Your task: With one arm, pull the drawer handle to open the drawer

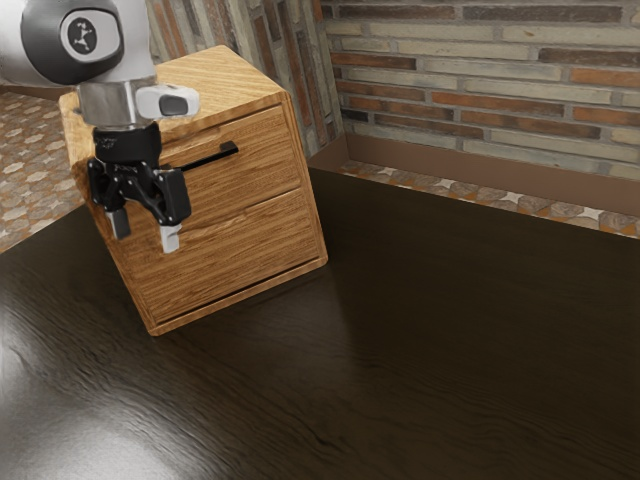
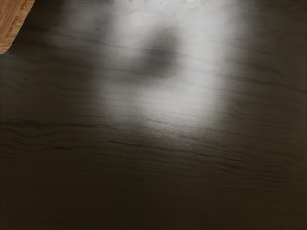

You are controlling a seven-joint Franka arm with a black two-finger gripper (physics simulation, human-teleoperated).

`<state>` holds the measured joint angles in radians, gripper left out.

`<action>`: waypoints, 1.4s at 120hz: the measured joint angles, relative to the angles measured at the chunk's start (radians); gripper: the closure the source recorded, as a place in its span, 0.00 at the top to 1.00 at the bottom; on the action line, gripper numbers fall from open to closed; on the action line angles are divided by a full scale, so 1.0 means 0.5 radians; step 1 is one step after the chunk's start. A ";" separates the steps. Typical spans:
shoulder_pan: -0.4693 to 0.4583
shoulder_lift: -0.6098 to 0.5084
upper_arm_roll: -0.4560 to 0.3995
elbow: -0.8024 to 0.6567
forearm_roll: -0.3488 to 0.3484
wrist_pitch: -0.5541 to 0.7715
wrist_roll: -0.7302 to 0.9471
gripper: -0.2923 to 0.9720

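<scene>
Wooden cabinet (image 1: 235,215) stands on the dark counter (image 1: 430,360). The upper drawer (image 1: 250,170) of the cabinet carries a black bar handle (image 1: 212,155), and the drawer front sits flush with the cabinet face. The tool (image 1: 145,230) hangs in front of the cabinet face, fingers pointing down, slightly below the handle and clear of it. Its fingers are spread, with nothing between them. The wrist view shows bare counter (image 2: 153,158) under the tool and one cabinet corner (image 2: 9,21) nearby.
</scene>
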<state>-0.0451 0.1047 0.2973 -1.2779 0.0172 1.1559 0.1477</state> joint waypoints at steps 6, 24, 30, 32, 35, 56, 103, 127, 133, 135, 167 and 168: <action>-0.021 0.005 0.029 -0.004 -0.037 0.110 0.030 0.77; 0.108 -0.054 0.063 0.337 -0.179 0.256 0.106 0.77; 0.116 -0.188 0.015 0.447 -0.199 0.265 0.127 0.77; 0.113 -0.231 0.002 0.460 -0.205 0.260 0.134 0.77; 0.117 -0.285 -0.021 0.462 -0.220 0.242 0.145 0.77; 0.090 -0.329 -0.306 0.366 -0.144 0.110 0.195 0.77; -0.044 -0.240 -0.556 0.295 -0.019 0.024 0.317 0.77; 0.019 -0.231 -0.620 0.275 -0.009 0.067 0.389 0.77; 0.057 -0.228 -0.654 0.214 -0.012 0.101 0.405 0.77; 0.064 -0.227 -0.661 0.184 -0.012 0.116 0.410 0.77; 0.087 -0.134 -0.677 0.019 -0.014 0.394 0.478 0.72; 0.087 -0.132 -0.677 0.019 -0.014 0.401 0.479 0.72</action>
<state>-0.0018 0.0384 -0.0414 -1.2683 0.0102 1.3564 0.3871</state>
